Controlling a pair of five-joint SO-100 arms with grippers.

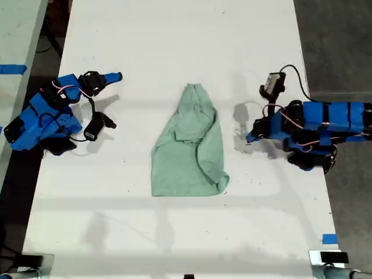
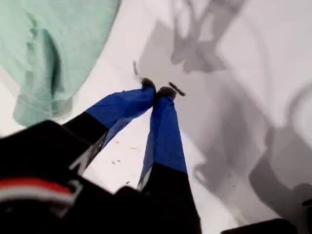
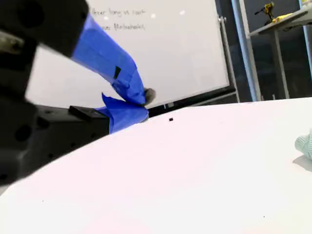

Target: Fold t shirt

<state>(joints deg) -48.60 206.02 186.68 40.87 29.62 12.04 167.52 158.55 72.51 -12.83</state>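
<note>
The t shirt (image 1: 189,145) is a pale mint-green cloth lying partly folded in the middle of the white table (image 1: 174,35), narrow at its far end and wide at the near hem. My first gripper (image 1: 249,138) rests low over the table at the exterior view's right, just beside the shirt's edge. In the first wrist view its blue fingers meet at the tips (image 2: 158,90), shut on nothing, with the t shirt (image 2: 58,44) a short way off. My second gripper (image 1: 118,75) sits at the exterior view's left, well apart from the shirt, shut and empty (image 3: 145,100). A sliver of the t shirt (image 3: 304,144) shows there.
Blue tape marks sit at the table's near corner (image 1: 329,238) on the exterior view's right and on a neighbouring surface (image 1: 11,69) on its left. Dark floor borders both long table edges. A whiteboard (image 3: 170,44) stands beyond the table.
</note>
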